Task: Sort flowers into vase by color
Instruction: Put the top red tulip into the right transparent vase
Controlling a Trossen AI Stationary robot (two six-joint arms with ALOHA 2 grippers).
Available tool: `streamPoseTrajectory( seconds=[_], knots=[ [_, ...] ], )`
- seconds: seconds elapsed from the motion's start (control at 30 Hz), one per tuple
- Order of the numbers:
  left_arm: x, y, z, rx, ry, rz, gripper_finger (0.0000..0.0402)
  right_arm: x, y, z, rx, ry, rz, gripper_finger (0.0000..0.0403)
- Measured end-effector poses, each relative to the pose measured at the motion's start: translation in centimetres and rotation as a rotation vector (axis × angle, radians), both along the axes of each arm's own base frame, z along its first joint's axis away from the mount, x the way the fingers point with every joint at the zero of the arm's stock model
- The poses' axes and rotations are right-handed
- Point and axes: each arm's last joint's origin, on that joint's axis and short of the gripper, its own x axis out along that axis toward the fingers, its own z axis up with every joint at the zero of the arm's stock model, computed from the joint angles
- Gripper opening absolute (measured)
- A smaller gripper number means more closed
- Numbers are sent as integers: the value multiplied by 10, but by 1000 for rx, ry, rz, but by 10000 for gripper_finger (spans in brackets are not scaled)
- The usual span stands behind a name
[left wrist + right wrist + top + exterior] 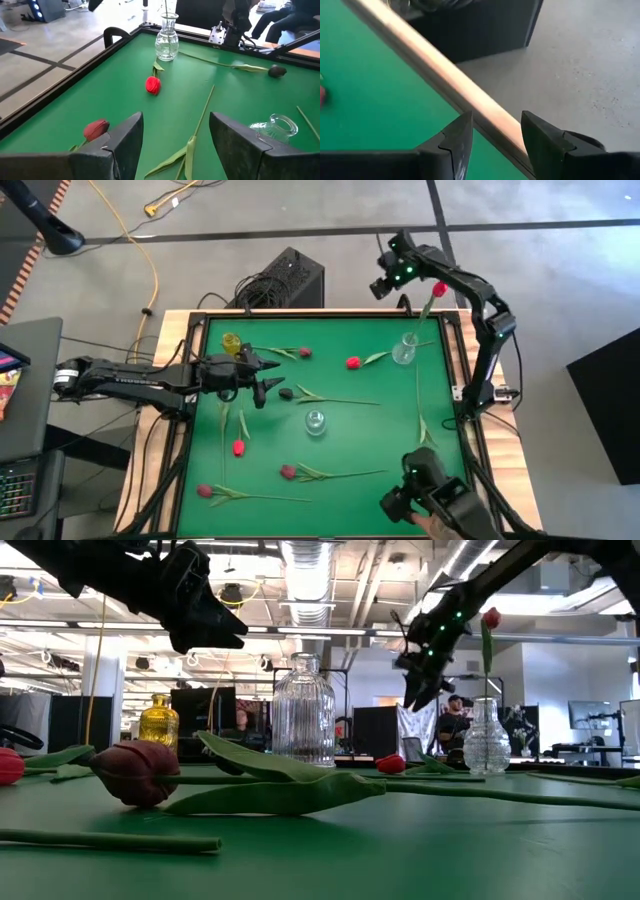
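Several tulips lie flat on the green mat: a red one (353, 363), a crimson one (305, 352), a near-black one (287, 393), and others at the near left (238, 447). One red tulip (440, 288) stands with its stem in the clear vase (405, 350) at the far right. My left gripper (272, 377) hovers open above the mat at the left. The near-black tulip's stem (200, 115) lies on the mat ahead of its fingers (175, 135). My right gripper (383, 283) hangs open over the table's far edge (470, 100), left of that vase, with nothing between its fingers (495, 135).
A yellow vase (232, 342) stands at the far left. A ribbed clear vase (315, 420) stands mid-table. A black box (290, 275) with cables sits on the floor beyond the far edge. At the near right corner is a dark device (430, 495) with a person's hand below it.
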Motion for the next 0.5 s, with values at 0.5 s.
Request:
streamPoseTrajectory(
  seconds=[0.5],
  knots=[
    [0,0,0,-17,-5,4,215,47,46,-25,-3,257,489,245]
  ],
)
